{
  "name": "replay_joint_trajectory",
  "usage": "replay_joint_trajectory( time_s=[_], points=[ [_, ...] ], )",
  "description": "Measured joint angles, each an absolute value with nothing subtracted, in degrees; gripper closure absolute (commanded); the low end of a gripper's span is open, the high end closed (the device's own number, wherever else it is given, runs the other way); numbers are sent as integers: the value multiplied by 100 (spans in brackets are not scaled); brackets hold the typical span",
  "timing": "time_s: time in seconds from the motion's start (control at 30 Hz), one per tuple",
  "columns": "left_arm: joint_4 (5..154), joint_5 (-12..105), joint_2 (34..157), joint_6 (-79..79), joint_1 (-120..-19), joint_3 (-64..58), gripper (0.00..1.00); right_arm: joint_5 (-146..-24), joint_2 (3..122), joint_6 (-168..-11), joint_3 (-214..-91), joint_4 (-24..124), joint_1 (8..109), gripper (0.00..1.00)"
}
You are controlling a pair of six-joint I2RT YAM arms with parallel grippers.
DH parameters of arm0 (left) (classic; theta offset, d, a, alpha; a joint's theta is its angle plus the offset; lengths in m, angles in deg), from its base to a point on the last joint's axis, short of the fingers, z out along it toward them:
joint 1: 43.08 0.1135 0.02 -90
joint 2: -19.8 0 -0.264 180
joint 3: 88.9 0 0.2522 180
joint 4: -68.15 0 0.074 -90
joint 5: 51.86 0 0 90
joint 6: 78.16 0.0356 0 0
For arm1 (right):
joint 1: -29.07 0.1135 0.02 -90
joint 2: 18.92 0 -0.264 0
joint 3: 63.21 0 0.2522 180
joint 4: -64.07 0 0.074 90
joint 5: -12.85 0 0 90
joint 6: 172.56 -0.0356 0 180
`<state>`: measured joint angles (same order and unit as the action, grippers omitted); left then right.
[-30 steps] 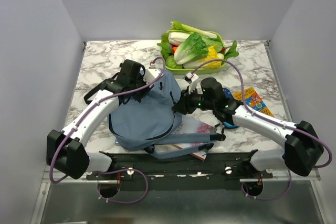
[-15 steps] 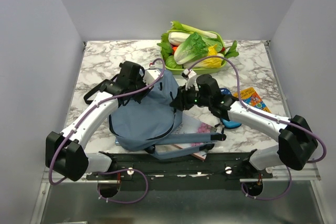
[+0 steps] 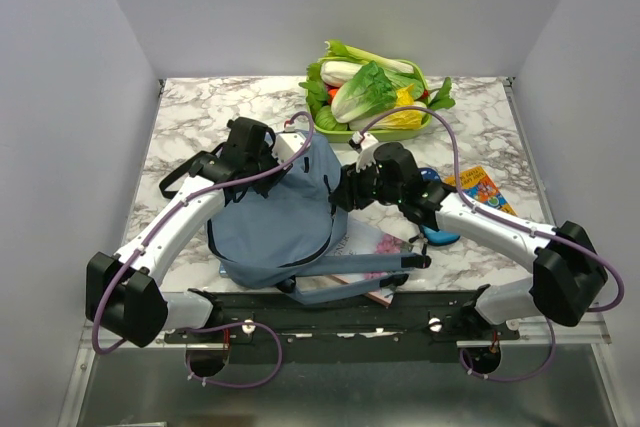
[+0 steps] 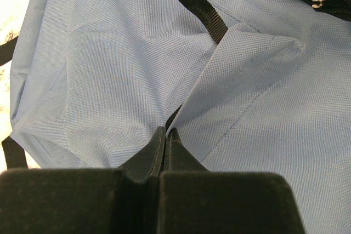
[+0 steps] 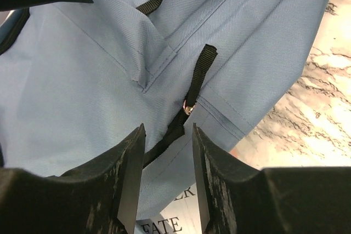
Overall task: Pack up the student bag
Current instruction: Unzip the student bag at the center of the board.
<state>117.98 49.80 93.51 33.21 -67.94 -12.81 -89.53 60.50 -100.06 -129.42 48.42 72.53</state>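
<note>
Table (image 3: pixel 200 107): marbled white, sitting between grey walls (image 3: pixel 80 97).
Bag (image 3: pixel 275 222): lying left of centre on the table's near half.
Left gripper (image 4: pixel 165 131): you are pinching a fold of its fabric, jaws closed.
Right gripper (image 5: pixel 168 130): you are holding it open, framing the zip tab (image 5: pixel 200 75).

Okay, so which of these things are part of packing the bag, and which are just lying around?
Job: grey-blue fabric backpack; left gripper pinching it; open right gripper at its zip; probably the pale book under it, colourful book, blue pencil case.
Lying about: green tray of leafy vegetables.
</note>
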Motion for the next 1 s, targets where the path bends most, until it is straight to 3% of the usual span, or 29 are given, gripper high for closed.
replay_joint_trajectory(
  time_s=[0.33,1.0],
  points=[
    [11798,4982,9346,3321,-6794,-1281,100,-8623,6063,-9899,-13003,4656,7251,51],
    [11798,4998,9346,3321,-6794,-1281,100,-8715,6360,-10072,-13211,4674,7253,61]
  ],
)
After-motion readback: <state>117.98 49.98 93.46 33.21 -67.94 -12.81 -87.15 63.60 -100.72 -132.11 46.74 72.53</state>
